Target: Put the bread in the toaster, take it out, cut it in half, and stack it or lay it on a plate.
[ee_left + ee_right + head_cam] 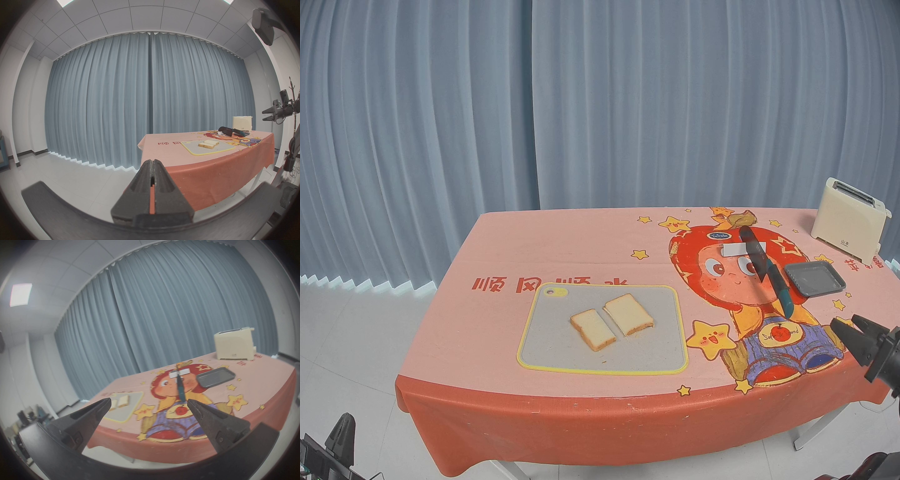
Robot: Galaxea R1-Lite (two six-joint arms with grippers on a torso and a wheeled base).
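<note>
Two half slices of bread [612,320] lie side by side on the grey cutting board [562,350] with a yellow rim, near the table's front middle. A knife [767,269] with a dark blade and blue handle rests right of the board. Beside it is a small dark tray-like plate [815,278]. The cream toaster [850,219] stands at the far right corner. My right gripper [850,328] hovers open off the table's front right edge, short of the knife [180,386]. Low at the front left, off the table, my left gripper [152,165] is shut on nothing.
The table carries a pink cartoon cloth [550,250]; its back left part is bare. Grey curtains [600,94] hang behind it. White floor lies to the left of the table.
</note>
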